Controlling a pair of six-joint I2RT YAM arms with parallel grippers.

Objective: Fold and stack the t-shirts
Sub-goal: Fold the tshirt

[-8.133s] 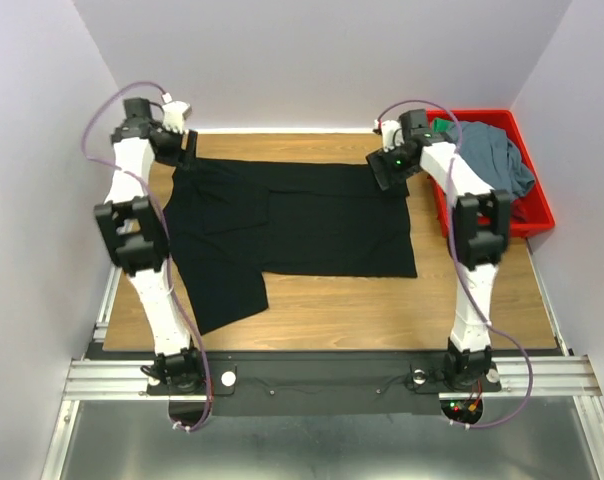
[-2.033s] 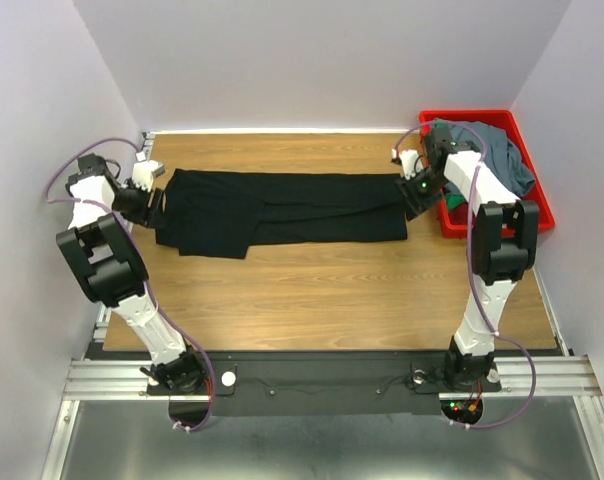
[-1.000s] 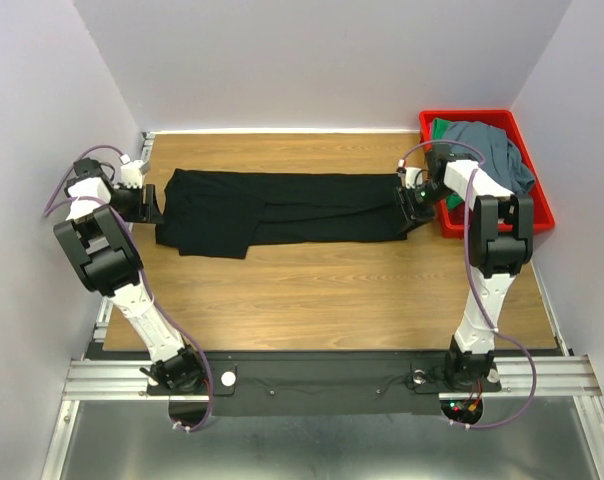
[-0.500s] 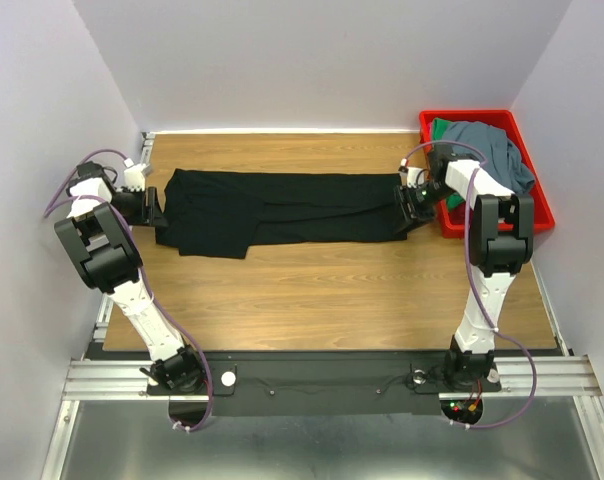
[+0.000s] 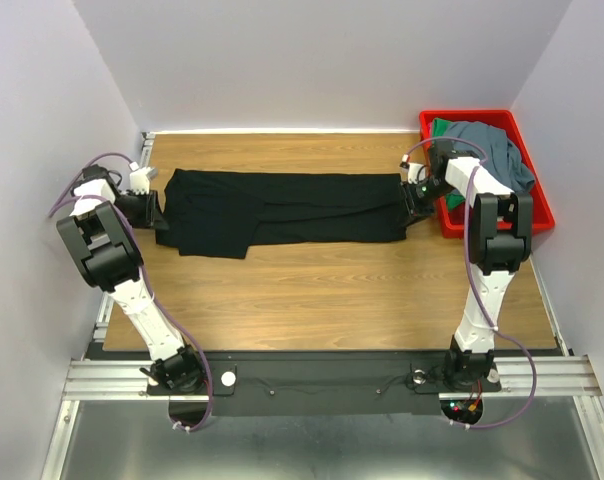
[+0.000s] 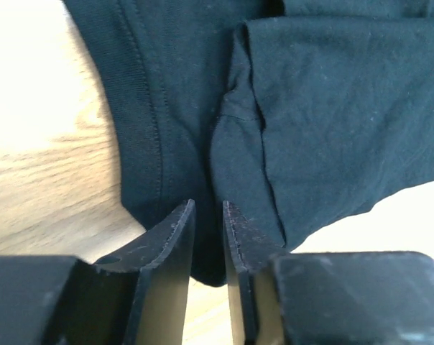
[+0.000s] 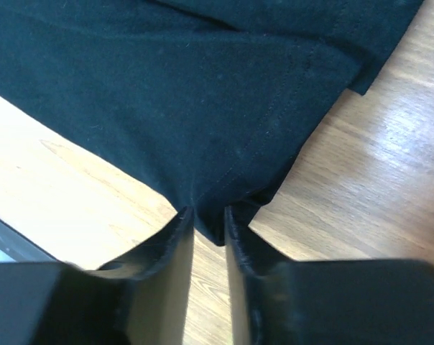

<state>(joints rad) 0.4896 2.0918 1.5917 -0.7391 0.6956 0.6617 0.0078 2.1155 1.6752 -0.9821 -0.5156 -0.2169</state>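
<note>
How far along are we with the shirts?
Done: the black t-shirt lies on the table, folded lengthwise into a long strip. In hand: nothing yet; the left gripper and right gripper are each closing on one end of it, likely for the next fold. Left: finishing that shirt, then the grey-blue shirt and green shirt, both heaped unfolded in the red bin. No stack yet.
</note>
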